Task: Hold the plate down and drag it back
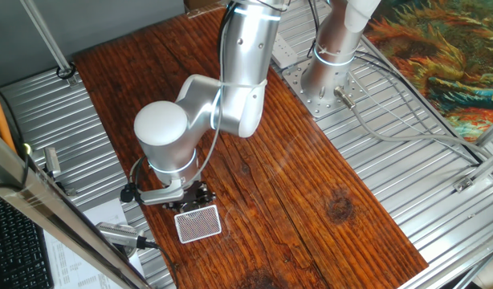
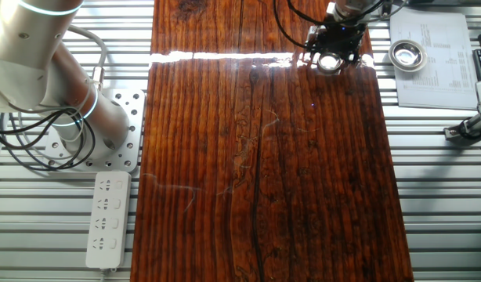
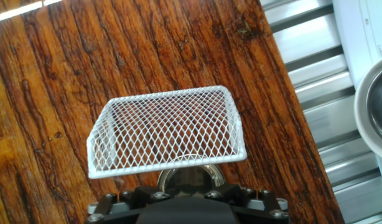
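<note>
The plate [image 3: 190, 176] is seen near the wooden table's [image 1: 311, 201] edge, under the lowered gripper [image 3: 188, 198], presumably for pressing (finger spacing indeterminable), beside a white mesh basket [image 3: 169, 130].

Arm [image 1: 230, 96]: silver-grey tubular links, white rounded joint cap, glowing ring; black gripper [image 1: 190, 197], screws, black cables.
</note>
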Available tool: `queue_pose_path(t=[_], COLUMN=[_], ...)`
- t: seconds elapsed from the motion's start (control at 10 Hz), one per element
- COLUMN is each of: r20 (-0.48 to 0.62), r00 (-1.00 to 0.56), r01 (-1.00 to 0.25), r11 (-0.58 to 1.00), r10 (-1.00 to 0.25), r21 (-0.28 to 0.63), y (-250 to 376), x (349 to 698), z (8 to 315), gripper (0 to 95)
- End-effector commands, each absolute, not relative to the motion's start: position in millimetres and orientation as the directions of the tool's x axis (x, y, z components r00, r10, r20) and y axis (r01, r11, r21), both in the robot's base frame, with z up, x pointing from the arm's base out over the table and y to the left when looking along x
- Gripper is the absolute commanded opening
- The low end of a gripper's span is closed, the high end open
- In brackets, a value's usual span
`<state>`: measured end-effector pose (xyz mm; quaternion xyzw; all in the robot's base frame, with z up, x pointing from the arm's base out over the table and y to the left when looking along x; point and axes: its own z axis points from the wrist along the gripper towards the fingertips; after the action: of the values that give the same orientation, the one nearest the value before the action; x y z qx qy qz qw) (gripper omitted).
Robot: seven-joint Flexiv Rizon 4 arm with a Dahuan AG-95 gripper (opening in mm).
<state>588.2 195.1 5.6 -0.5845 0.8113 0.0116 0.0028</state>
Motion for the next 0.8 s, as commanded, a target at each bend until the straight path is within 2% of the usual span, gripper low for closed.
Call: queue_pose_path(t=[0.1,0.6,0.7,0.8], r20=[-0.018,-0.019,-0.018,-0.016], r00=[-0.317,-0.323,-0.323,-0.324], r01=[-0.948,-0.946,-0.946,-0.946], r11=[0.317,0.323,0.322,0.324], r10=[-0.948,-0.946,-0.946,-0.946], r21=[0.016,0.016,0.015,0.014], y=[195.8,195.8,195.8,195.8], x=[589.2,589.1,589.1,589.1], z=[5.1,5.0,5.0,4.7], gripper=[76.0,76.0,57.0,57.0])
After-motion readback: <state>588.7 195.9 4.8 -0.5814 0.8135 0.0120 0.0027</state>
